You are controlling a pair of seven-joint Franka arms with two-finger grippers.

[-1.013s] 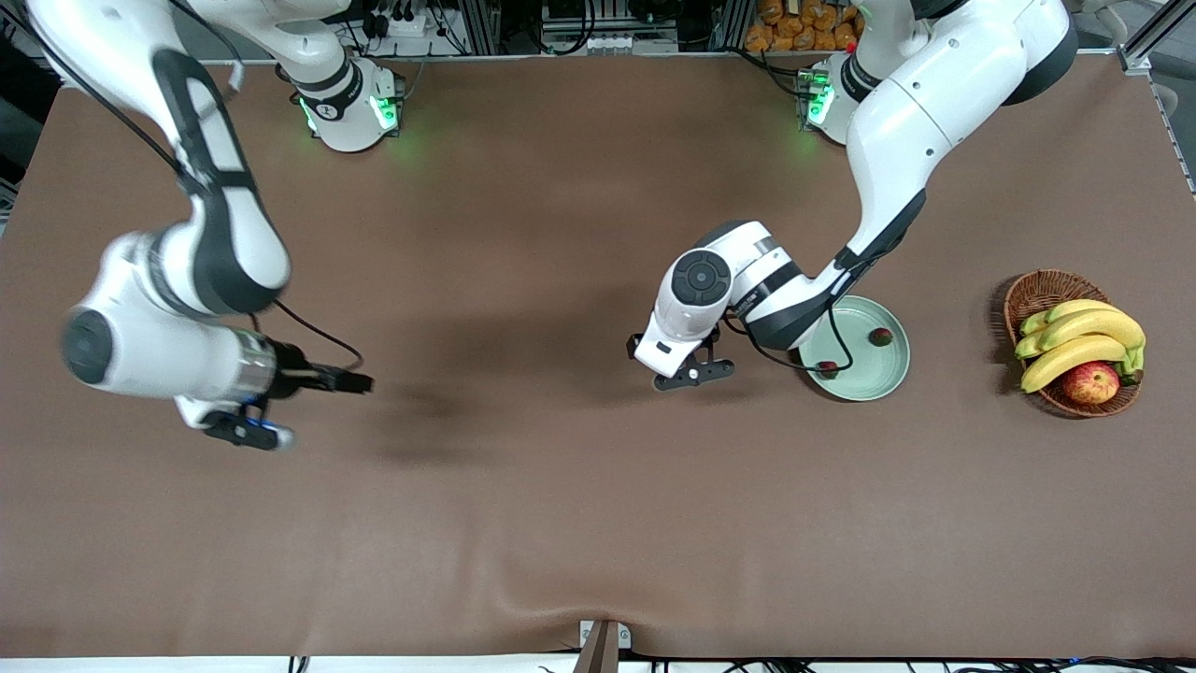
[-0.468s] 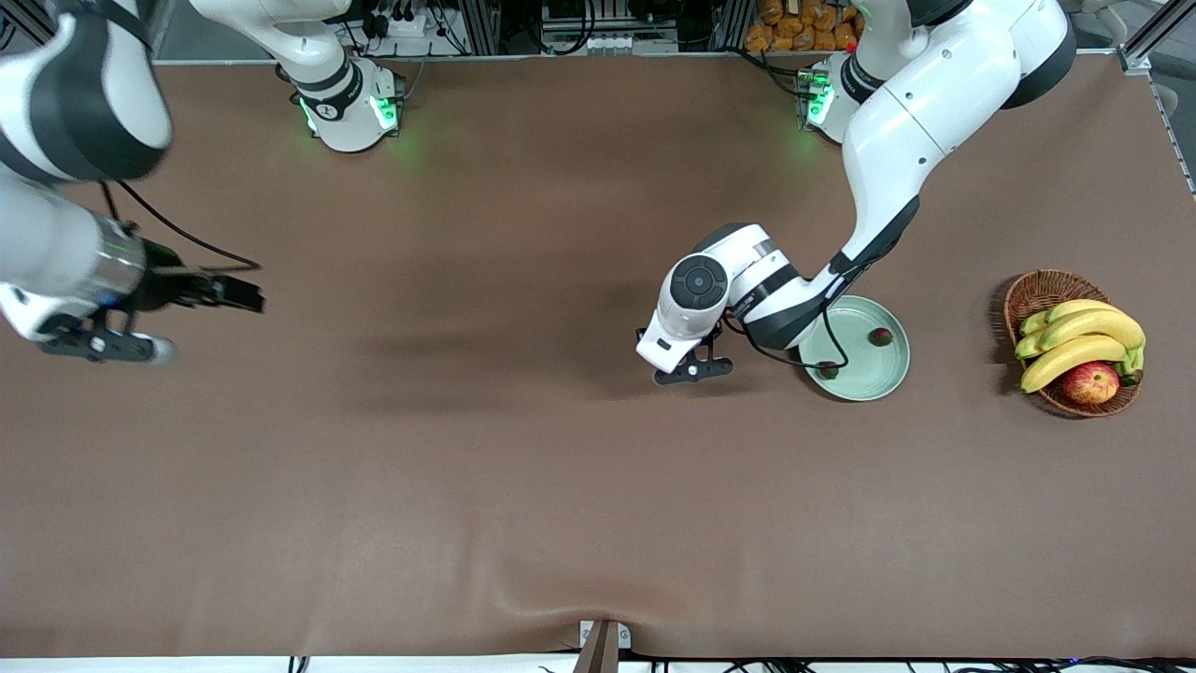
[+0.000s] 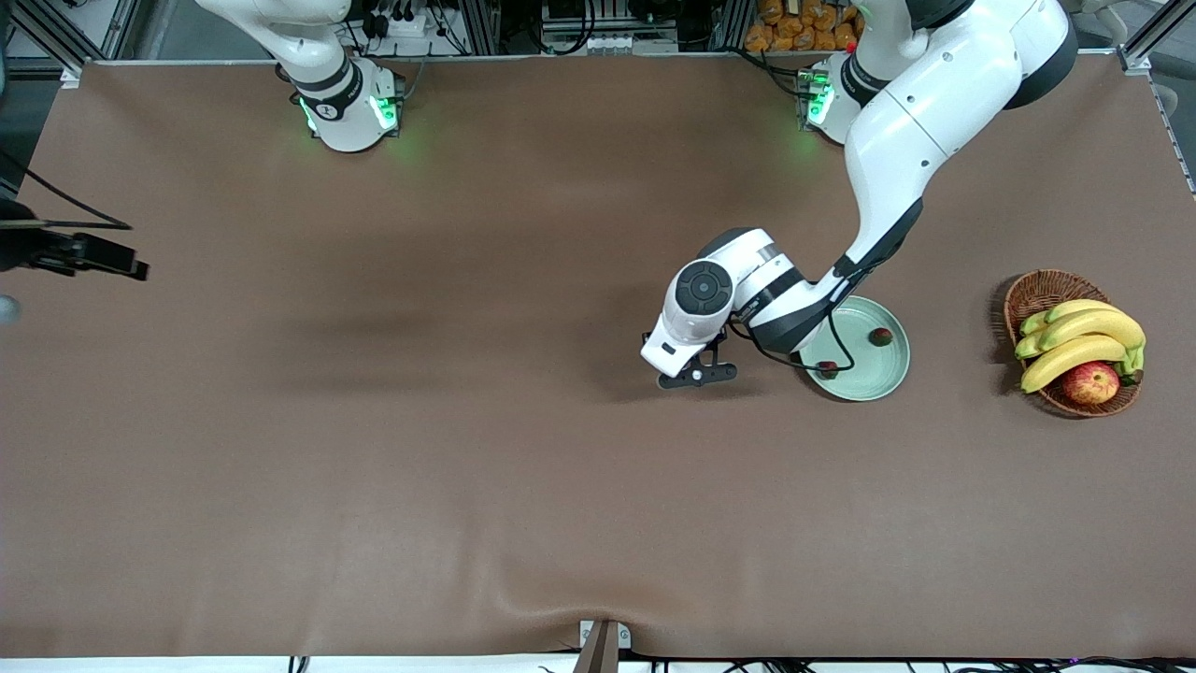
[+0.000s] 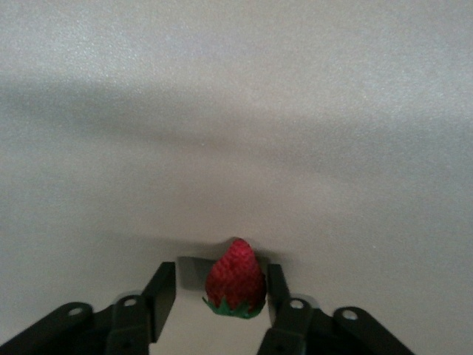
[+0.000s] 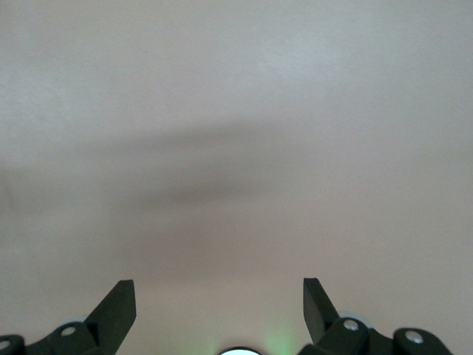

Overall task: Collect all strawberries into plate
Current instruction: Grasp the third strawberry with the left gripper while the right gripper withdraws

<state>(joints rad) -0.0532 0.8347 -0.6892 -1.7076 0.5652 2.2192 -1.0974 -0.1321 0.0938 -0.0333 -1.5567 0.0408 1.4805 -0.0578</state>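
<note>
1. Lying on the bare brown table [image 3: 523, 486] between the fingers [image 4: 164, 290] of the left gripper [image 4: 219, 290], a third strawberry [image 4: 236, 279] is seen in the left wrist view, its green cap toward the camera; the fingers are drawn in narrow beside it, one touching its side, the other not clearly in contact.
2. In the front view, the left gripper [image 3: 696, 374] is set low at the table, just beside the plate [image 3: 883, 379] and toward the right arm's end of it.
3. Two strawberries are seen in the pale green plate: one [image 3: 828, 368] by the nearer rim, the other [image 3: 880, 336] farther from the front camera.
4. A wicker basket [image 3: 1039, 292] with bananas [image 3: 1084, 338] and an apple [image 3: 1090, 382] is placed toward the left arm's end of the table.
5. The right gripper [image 5: 219, 305] is held with its fingers wide apart and empty over bare table; the right arm is drawing back toward its own end.
</note>
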